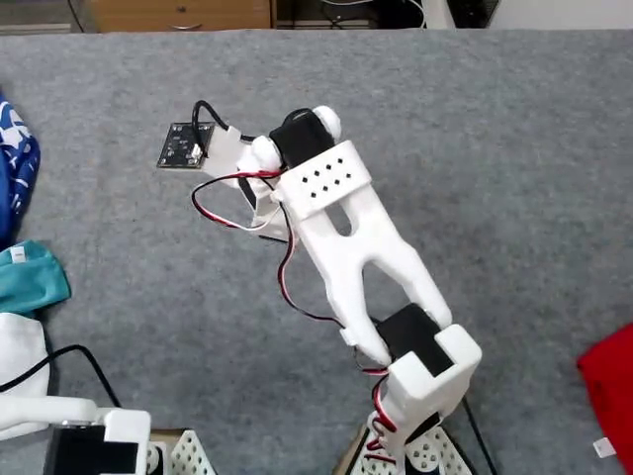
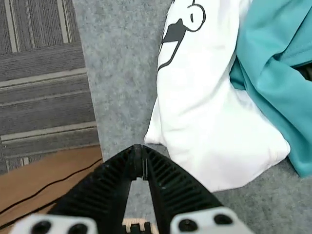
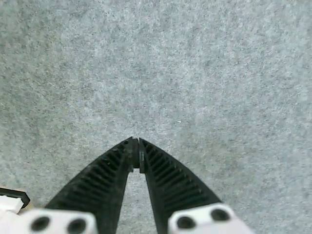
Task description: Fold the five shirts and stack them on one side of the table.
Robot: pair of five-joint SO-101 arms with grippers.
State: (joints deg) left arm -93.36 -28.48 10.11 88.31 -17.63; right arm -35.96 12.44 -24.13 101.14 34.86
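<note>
A white shirt (image 2: 209, 122) with a black print lies crumpled on the grey felt, with a teal shirt (image 2: 278, 63) bunched against it. My left gripper (image 2: 138, 155) hovers shut and empty beside the white shirt's edge, close to the table's side. From above, the teal shirt (image 1: 30, 279), the white shirt (image 1: 20, 356) and a blue patterned shirt (image 1: 15, 163) sit along the left edge, and a red shirt (image 1: 608, 381) lies at the right edge. My right gripper (image 3: 136, 146) is shut, empty, over bare felt; its arm (image 1: 341, 213) stretches to mid-table.
The grey felt table (image 1: 495, 148) is bare across its middle and far side. The left arm's base (image 1: 94, 435) stands at the near left. Past the table's side I see striped floor carpet (image 2: 39, 73) and a wooden board (image 2: 39, 180).
</note>
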